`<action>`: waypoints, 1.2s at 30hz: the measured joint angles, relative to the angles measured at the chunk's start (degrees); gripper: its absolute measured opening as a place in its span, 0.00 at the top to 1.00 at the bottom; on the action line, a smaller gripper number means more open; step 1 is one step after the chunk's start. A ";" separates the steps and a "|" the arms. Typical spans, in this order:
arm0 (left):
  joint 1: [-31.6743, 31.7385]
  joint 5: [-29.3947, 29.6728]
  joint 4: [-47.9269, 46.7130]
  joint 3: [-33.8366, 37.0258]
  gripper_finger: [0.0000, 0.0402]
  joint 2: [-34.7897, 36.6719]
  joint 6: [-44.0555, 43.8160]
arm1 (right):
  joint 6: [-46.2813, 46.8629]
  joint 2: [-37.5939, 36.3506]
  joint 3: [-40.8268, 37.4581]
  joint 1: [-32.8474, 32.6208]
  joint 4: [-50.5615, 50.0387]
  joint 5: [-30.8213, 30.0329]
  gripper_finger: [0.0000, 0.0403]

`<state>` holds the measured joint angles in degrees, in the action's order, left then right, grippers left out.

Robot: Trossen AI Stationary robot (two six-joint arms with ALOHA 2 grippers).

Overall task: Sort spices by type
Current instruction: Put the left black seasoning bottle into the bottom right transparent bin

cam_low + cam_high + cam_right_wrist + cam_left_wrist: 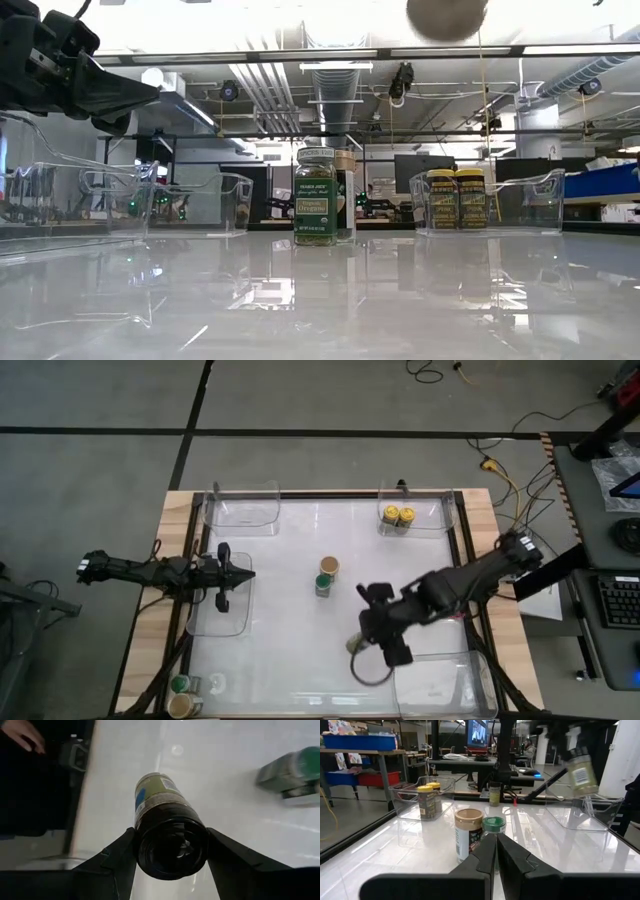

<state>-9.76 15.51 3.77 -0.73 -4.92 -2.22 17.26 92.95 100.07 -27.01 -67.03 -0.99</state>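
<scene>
While the left gripper [240, 573] is hovering with its fingers pressed together and empty over a clear plastic bin [222, 622] at the left of the high view, the right gripper [172, 851] is clamping its fingers on a black-lidded spice jar [165, 822], lifted above the white tabletop [290, 650] at lower centre. A tan-lidded jar [329, 566] and a green-lidded jar [324, 583] are standing touching at centre. Two yellow-lidded jars [398, 516] are sitting in the upper-right bin [430, 510].

A grey floor [100, 400] crossed by dark lines [300, 432] surrounds the table; overhead ducts [335, 85] run across the ceiling beyond.
</scene>
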 joint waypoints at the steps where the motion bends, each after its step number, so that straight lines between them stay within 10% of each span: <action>1: 0.01 0.00 0.00 0.00 1.00 0.01 0.01 | 0.81 1.18 1.97 -1.03 -1.42 0.04 0.51; 11: 0.02 0.00 0.00 0.00 1.00 0.00 0.02 | 9.41 8.65 12.98 -9.56 -13.83 0.55 0.51; 36: 0.01 0.00 0.01 0.00 1.00 -0.01 0.01 | 34.29 10.69 12.90 -22.76 -22.97 1.52 0.51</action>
<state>-9.75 15.51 3.78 -0.73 -4.93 -2.21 51.55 103.64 112.97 -49.76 -90.00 0.53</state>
